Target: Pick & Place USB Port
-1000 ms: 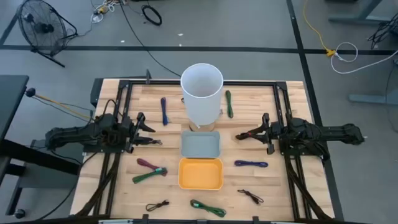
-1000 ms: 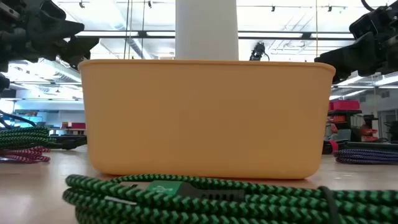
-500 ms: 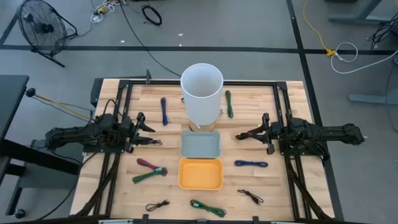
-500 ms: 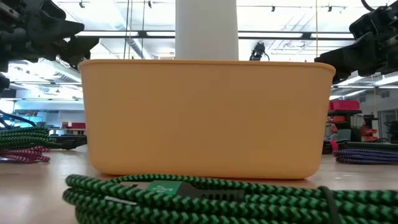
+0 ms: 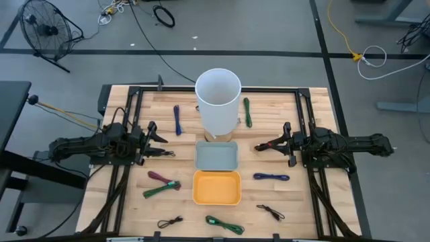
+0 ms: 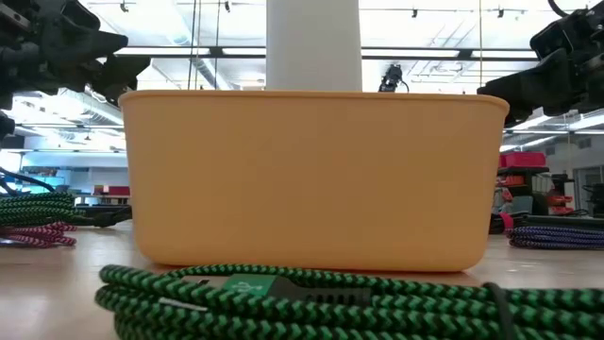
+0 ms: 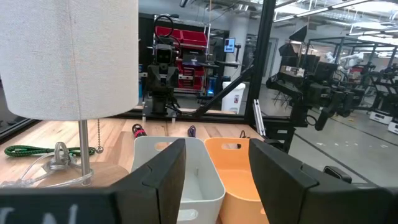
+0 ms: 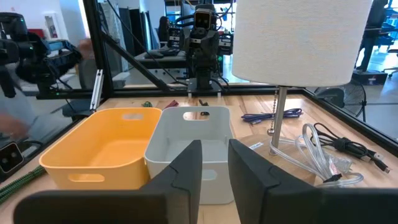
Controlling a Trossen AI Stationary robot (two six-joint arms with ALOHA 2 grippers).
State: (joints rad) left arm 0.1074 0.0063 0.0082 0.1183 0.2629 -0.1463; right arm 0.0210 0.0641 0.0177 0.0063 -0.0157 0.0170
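Several braided USB cables lie flat on the wooden table: blue (image 5: 177, 119), green (image 5: 248, 111), purple (image 5: 271, 177), red with green (image 5: 161, 183), green (image 5: 225, 224) and two thin black ones (image 5: 170, 221) (image 5: 271, 212). A grey bin (image 5: 216, 156) and an orange bin (image 5: 216, 187) stand in the table's middle. My left gripper (image 5: 158, 138) hovers open left of the grey bin, above a black cable (image 5: 162, 154). My right gripper (image 5: 262, 146) hovers open right of the grey bin. Both point at the bins (image 7: 180, 180) (image 8: 186, 134).
A white-shaded lamp (image 5: 218, 99) stands behind the grey bin; its clear cord (image 8: 320, 152) lies by its foot. A black frame (image 5: 134, 94) runs around the table. In the low view the orange bin (image 6: 311, 179) fills the middle, with the green cable (image 6: 283, 295) before it.
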